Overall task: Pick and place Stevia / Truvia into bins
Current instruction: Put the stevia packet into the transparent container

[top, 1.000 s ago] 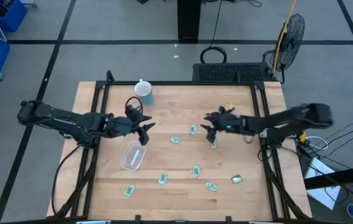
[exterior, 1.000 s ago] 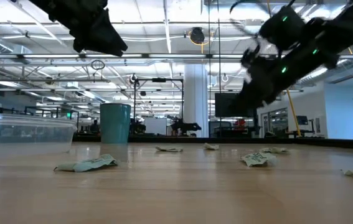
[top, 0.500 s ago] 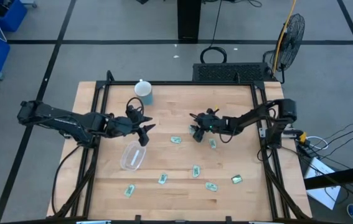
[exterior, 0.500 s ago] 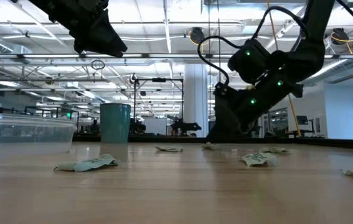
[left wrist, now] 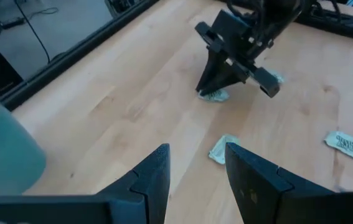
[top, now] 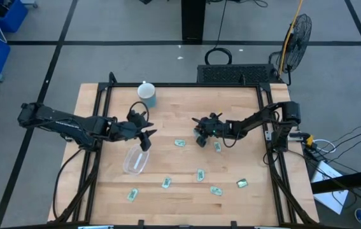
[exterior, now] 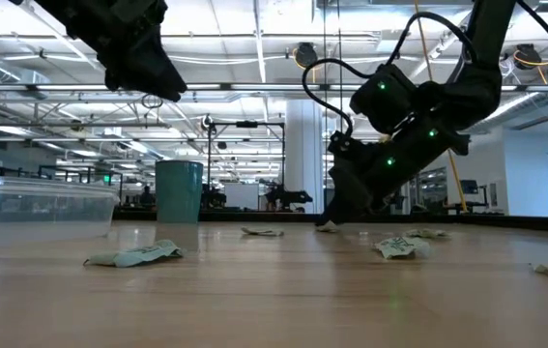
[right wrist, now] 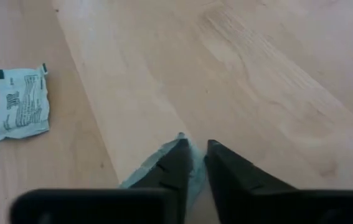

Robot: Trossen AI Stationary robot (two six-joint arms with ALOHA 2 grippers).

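Closing on a packet (right wrist: 157,174), right tool (right wrist: 193,149) has lowered.

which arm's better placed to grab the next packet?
Right. The right gripper is down at the table with its fingers closing around a packet. The left gripper hovers above the clear tub, holding nothing.

I'm seeing a pale wood-grain worktop (top: 180,108) framed in black. The Stevia packets (top: 200,174) are showing pale green and white; the one in my right wrist view (right wrist: 19,112) is carrying dark fine print and a dark green corner. The cup (top: 148,97) is blue-green with a white inside. The tub (top: 135,159) is looking clear. Both arms are black; green lights are glowing on the right one.
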